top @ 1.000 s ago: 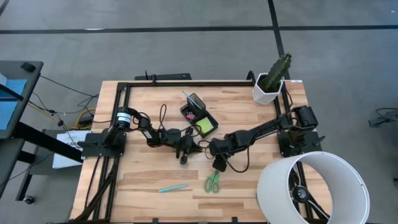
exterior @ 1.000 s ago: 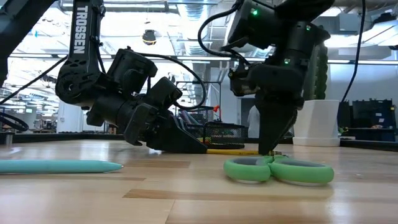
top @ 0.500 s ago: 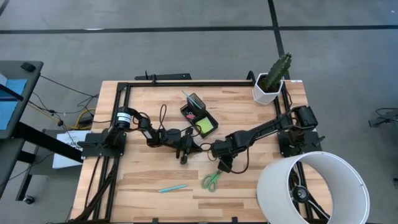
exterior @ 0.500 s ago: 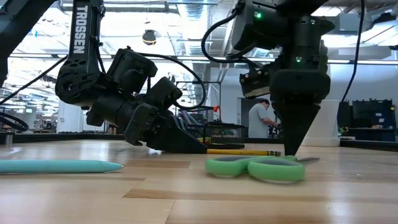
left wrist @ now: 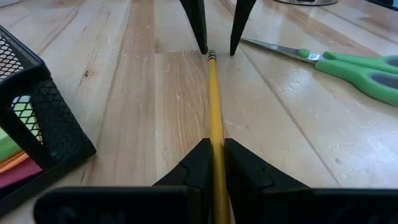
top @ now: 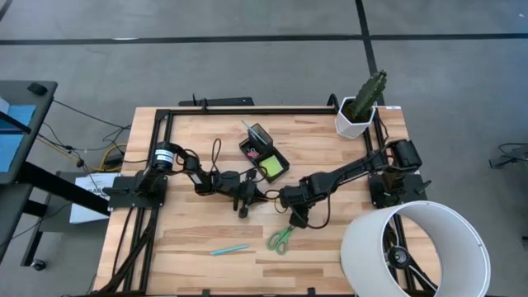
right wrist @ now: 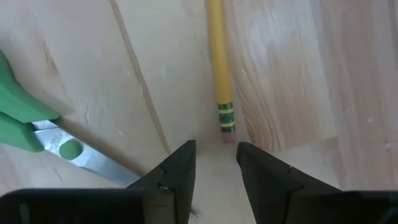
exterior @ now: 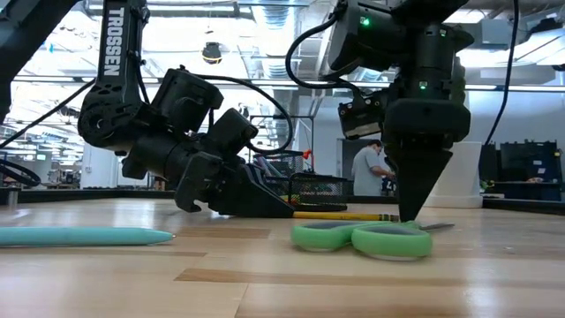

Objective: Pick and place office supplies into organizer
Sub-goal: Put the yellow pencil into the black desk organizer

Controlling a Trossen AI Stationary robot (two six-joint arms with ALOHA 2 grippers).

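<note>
The yellow pencil [left wrist: 213, 106] lies flat on the counter [top: 190, 239]. The left gripper [left wrist: 213, 163] has its fingers shut on one end, and the pencil's long axis runs straight to the right gripper [right wrist: 214, 163], whose half-open, empty fingers straddle the eraser tip.

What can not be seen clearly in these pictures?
- Organizer, high view: its contents are too small to tell apart; the left wrist view cuts it off at the edge.
- Yellow pencil: hidden under the arms in the high view.
- Right end effector, low view: whether its tips touch the table cannot be told.
</note>
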